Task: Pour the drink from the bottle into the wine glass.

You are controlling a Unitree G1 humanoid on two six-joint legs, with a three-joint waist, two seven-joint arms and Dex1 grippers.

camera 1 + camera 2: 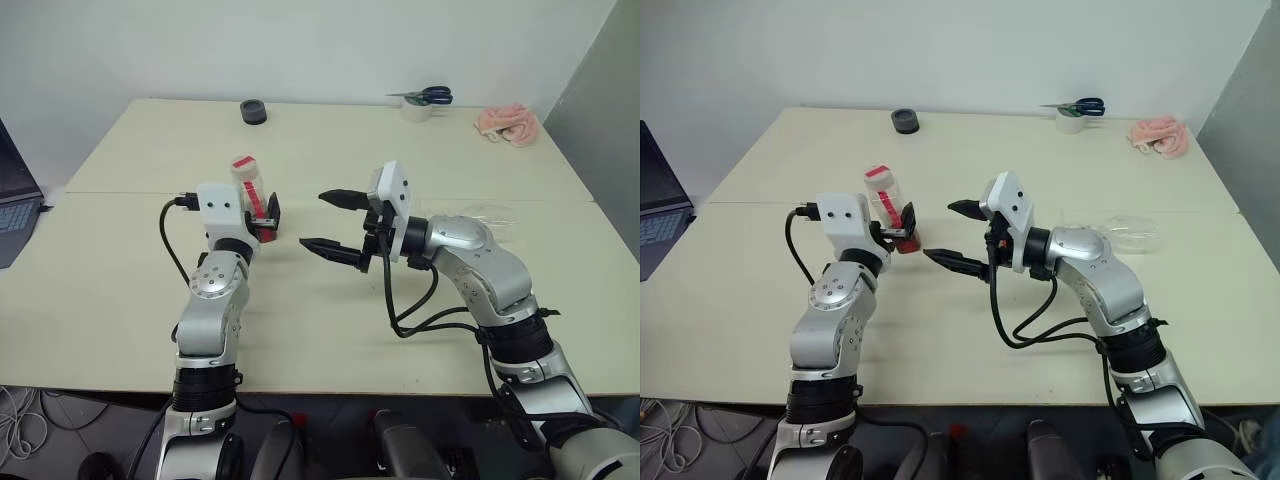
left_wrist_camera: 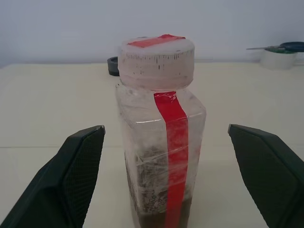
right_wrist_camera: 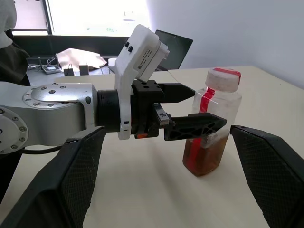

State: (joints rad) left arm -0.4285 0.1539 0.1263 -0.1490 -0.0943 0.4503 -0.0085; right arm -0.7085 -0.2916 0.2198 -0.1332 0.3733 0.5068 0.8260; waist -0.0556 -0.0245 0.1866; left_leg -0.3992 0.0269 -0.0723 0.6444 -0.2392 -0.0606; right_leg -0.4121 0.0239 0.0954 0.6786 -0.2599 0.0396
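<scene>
The bottle, small and clear with a red strip and a red-topped cap, stands upright left of the table's middle. The brownish drink fills only its bottom. My left gripper is open around the bottle's lower half, with a finger on each side; the left wrist view shows a gap on both sides. My right gripper is open and points left toward the bottle, a short way to its right and holding nothing. The wine glass shows as a clear shape on the table behind my right forearm; I cannot tell if it is upright.
At the table's far edge are a small black ring, a white tape roll with scissors on top, and a pink cloth. A laptop sits off the left edge. A seam crosses the table.
</scene>
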